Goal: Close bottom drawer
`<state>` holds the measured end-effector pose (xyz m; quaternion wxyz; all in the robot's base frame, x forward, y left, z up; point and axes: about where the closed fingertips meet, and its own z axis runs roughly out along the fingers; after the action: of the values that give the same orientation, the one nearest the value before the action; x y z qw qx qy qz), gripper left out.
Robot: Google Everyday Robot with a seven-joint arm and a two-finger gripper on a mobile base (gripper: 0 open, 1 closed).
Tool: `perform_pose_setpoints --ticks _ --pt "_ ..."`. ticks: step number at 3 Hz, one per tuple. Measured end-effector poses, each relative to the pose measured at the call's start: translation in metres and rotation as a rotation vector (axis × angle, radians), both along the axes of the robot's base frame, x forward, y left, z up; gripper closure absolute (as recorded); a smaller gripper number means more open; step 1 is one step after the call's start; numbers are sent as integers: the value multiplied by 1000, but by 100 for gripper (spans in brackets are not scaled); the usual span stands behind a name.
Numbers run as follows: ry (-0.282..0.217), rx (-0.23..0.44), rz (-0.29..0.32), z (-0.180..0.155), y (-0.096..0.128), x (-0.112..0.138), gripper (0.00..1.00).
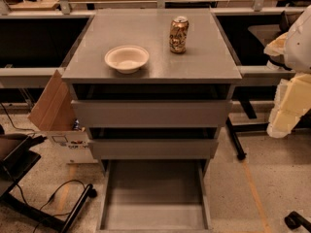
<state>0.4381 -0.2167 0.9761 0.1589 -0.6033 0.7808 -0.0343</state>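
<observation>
**Drawer at the bottom stands pulled out; my gripper hangs off to the right**

Camera view: the bottom drawer (154, 198) of the grey cabinet is drawn far out toward the camera. Its shallow grey tray lies bare to view, and its front edge reaches the lower border of the frame. Above it the middle drawer (152, 148) and the top drawer (151, 113) each stand out a little, with a dark gap over each front.

On the cabinet top (146, 25) sit a pale bowl (126, 58) near the front left and an upright drink can (179, 35) behind it to the right, the two apart.

My gripper (286, 108) is at the right edge of the frame, level with the upper drawers, well apart from the cabinet and touching none of the drawers. It is spread wide open.

A cardboard box (53, 106) leans by the cabinet's left side, and a black cable (58, 191) trails over the speckled floor below it.
</observation>
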Motion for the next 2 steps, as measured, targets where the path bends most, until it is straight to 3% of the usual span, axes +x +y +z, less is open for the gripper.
perform_pose_setpoints --ticks 2 --pt "2 -20 -29 -20 -2 -3 0"
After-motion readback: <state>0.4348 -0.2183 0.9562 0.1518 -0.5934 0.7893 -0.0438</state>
